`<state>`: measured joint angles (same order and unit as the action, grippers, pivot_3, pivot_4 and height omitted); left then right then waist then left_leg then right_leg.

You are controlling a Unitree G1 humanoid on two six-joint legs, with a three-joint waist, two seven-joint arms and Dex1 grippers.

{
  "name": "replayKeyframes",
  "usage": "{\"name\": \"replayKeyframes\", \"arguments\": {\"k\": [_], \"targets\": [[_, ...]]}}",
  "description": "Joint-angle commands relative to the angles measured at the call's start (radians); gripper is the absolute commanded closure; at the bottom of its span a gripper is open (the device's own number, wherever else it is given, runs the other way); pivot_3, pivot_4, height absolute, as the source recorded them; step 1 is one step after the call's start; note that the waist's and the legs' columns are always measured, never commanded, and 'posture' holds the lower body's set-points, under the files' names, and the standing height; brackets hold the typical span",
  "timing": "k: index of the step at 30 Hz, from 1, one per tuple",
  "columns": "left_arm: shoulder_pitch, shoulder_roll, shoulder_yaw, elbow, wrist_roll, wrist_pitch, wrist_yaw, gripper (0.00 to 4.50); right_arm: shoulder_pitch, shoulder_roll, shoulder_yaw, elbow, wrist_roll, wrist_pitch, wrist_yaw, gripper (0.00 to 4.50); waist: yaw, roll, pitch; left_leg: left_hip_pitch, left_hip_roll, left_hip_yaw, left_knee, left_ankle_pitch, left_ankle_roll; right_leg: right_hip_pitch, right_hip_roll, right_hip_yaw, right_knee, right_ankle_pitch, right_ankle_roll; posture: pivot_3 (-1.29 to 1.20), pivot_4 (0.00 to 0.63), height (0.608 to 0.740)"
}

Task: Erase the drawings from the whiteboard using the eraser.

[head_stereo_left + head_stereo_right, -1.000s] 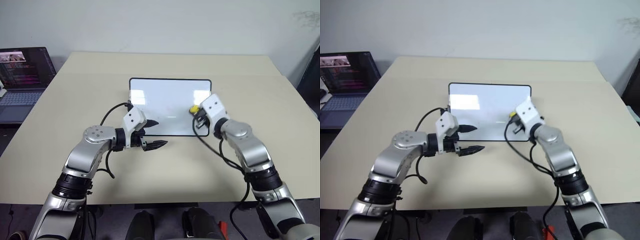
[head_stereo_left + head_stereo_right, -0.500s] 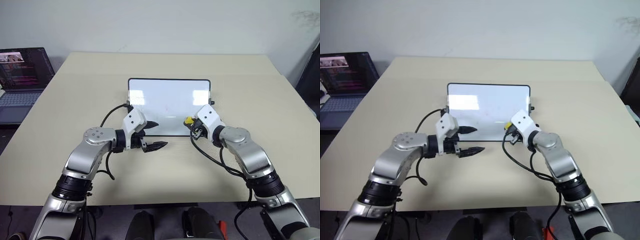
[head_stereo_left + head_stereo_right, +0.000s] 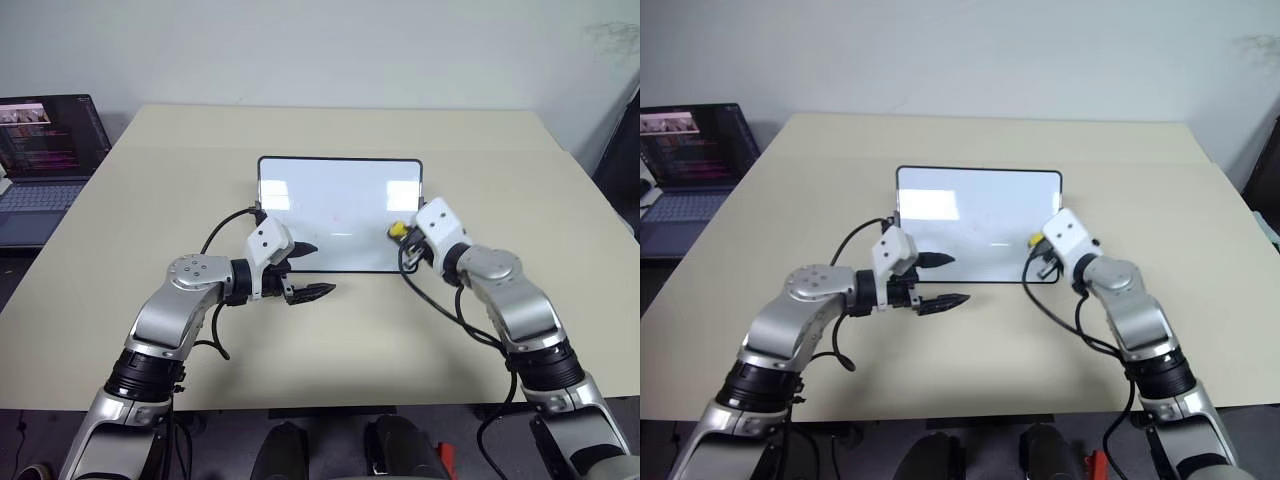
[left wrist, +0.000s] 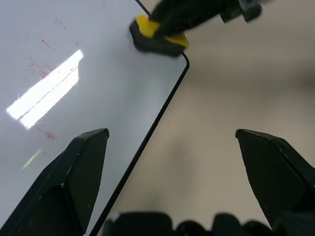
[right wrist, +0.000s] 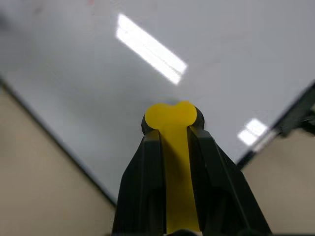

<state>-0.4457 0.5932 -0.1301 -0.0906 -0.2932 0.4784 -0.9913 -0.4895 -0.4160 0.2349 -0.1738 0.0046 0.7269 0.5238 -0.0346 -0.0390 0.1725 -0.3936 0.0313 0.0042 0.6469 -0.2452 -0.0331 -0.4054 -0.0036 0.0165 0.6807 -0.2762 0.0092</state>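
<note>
Gripping eraser (image 5: 171,147), right gripper (image 3: 405,243) jaws clamped

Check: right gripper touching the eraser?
Touching. The right wrist view shows the right gripper with a black finger pressed on each side of the yellow eraser, no gap.
</note>
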Motion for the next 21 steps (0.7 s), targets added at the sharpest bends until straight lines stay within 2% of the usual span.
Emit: {"name": "replayKeyframes", "arguments": {"k": [1, 5, 10, 17, 21], "targets": [[-0.009, 0.001, 0.016, -0.045, -0.017, 0.001, 0.006, 0.0, -0.006, 0.016, 0.0, 0.009, -0.008, 0.013, -0.021, 4.17, 0.0, 0.0, 0.0, 0.0, 0.0, 0.0, 0.0, 0.0, 0.0, 0.0, 0.0, 0.0, 0.0, 0.0, 0.0, 0.0, 0.15, 0.74], [-0.006, 0.002, 0.019, -0.05, -0.02, 0.007, 0.007, 0.0, -0.086, 0.046, -0.064, 0.088, -0.052, -0.069, -0.139, 4.17, -0.001, 0.0, 0.0, 0.001, 0.0, 0.001, 0.0, 0.0, 0.0, 0.0, 0.001, 0.001, 0.001, 0.0, 0.001, 0.0, 0.15, 0.74], [-0.005, 0.0, 0.02, -0.054, -0.021, 0.012, 0.007, 0.0, -0.163, 0.064, -0.098, 0.151, -0.067, -0.134, -0.203, 4.17, 0.003, 0.0, 0.0, 0.0, 0.0, 0.0, 0.0, 0.001, 0.0, 0.0, 0.0, 0.0, 0.0, 0.0, 0.0, 0.0, 0.15, 0.74], [-0.003, -0.003, 0.02, -0.058, -0.024, 0.016, 0.01, 0.0, -0.116, 0.07, 0.007, 0.09, -0.023, -0.055, -0.05, 4.31, 0.0, 0.0, 0.0, -0.001, 0.0, 0.001, -0.001, 0.0, 0.001, -0.001, 0.0, 0.0, -0.001, 0.002, -0.003, 0.0, 0.15, 0.74], [-0.004, -0.003, 0.02, -0.057, -0.027, 0.017, 0.012, 0.0, -0.094, 0.077, 0.028, 0.062, -0.032, -0.038, -0.038, 4.33, 0.0, 0.0, 0.0, -0.001, 0.0, 0.0, -0.001, 0.0, 0.001, -0.001, 0.0, 0.0, 0.0, 0.002, -0.003, 0.0, 0.15, 0.74]]}}
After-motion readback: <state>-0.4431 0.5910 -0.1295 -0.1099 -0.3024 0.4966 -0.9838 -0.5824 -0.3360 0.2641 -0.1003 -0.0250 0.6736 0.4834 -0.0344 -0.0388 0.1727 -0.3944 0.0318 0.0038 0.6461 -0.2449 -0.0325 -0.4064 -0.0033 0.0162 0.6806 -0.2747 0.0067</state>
